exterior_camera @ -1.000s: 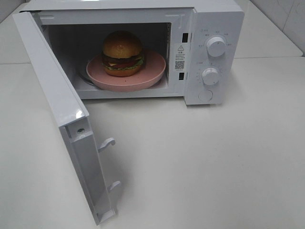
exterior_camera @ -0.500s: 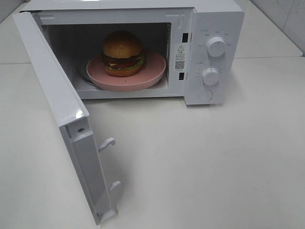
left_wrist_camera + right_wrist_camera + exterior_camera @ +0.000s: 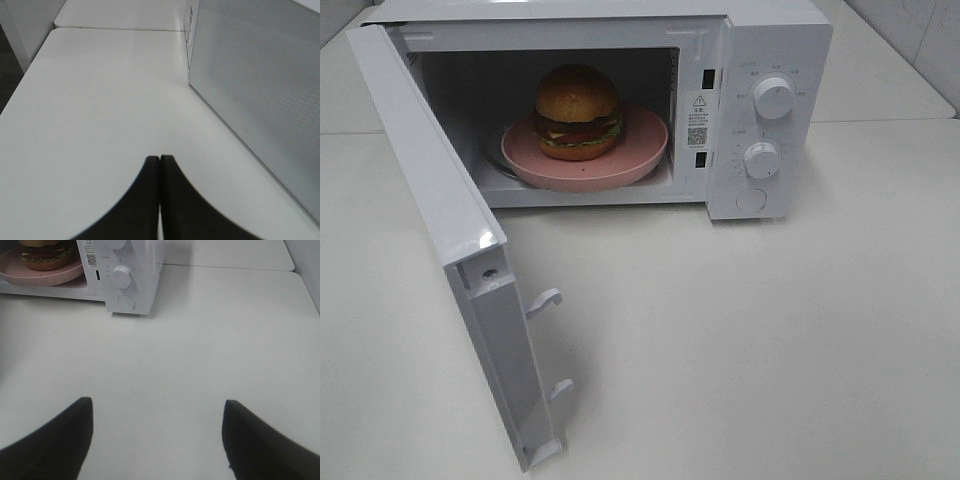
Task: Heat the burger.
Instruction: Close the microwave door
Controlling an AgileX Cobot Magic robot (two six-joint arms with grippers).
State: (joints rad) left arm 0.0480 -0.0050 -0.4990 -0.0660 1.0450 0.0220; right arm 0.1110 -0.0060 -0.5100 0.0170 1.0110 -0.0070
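Note:
The burger (image 3: 578, 112) with its golden-brown bun rests on a pink plate (image 3: 640, 150) inside the white microwave (image 3: 775, 40), whose door (image 3: 440, 200) hangs wide open toward the front left. In the right wrist view the burger (image 3: 44, 255) and plate (image 3: 47, 274) show at the picture's edge. My right gripper (image 3: 157, 412) hovers open over the bare table, well in front of the microwave, holding nothing. My left gripper (image 3: 160, 161) has its fingers pressed together, shut and empty, beside the outer face of the open door (image 3: 260, 100). Neither gripper appears in the exterior high view.
The microwave's control panel carries two knobs (image 3: 774, 98) (image 3: 761, 159) and a round button (image 3: 751, 199). Two latch hooks (image 3: 545, 300) stick out of the door's edge. The white table (image 3: 770, 340) stretches in front of and to the right of the microwave.

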